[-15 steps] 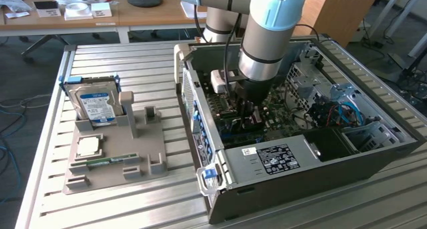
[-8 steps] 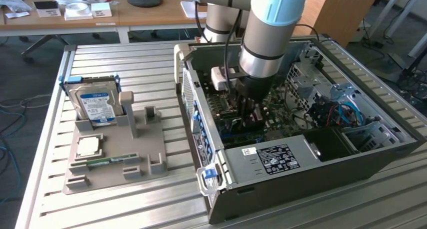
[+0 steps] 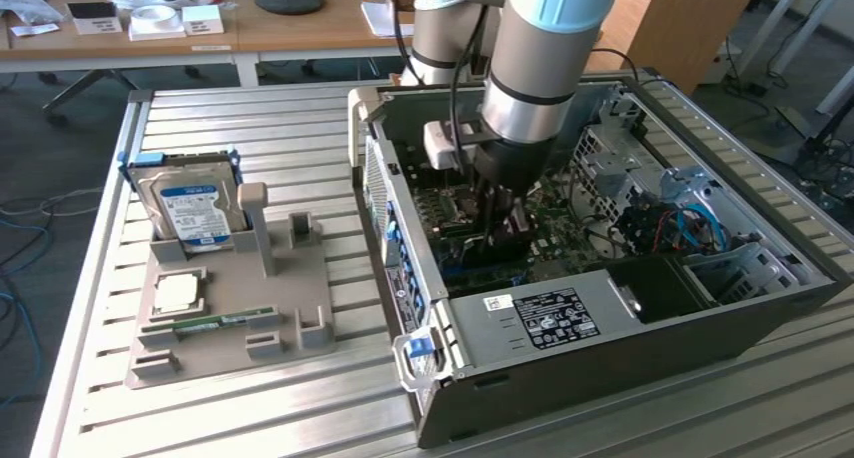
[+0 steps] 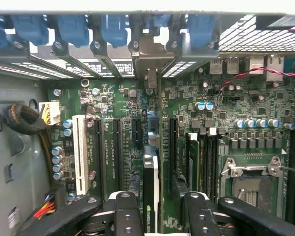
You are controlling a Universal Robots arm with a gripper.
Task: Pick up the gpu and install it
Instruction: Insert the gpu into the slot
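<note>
- Gripper (image 4: 155, 216) down inside case (image 3: 747, 343), fingers (image 4: 128, 214) spread wide, one each side of gpu (image 4: 150, 189); seen edge-on between them, card thin, so probably clear of both pads rather than pinched.
- Gpu upright on edge, in line with a long motherboard (image 4: 226, 103) slot; end bracket (image 4: 148, 61) up against rear slot openings. Looks seated or nearly so; full engagement not confirmable.
- Blue latches (image 4: 113, 29) along rear wall, there to lock brackets.
- White slot (image 4: 80, 155) and other dark slots beside card bare; CPU socket (image 4: 250, 184) off to one side, unpopulated.
- Exterior view: arm (image 3: 541, 68) vertical over open case, suiting a straight push into slot.
- Farther, at exterior view's left: holder tray (image 3: 227, 353) with hard drive (image 3: 191, 213) standing, memory stick (image 3: 214, 325) on its long edge.
</note>
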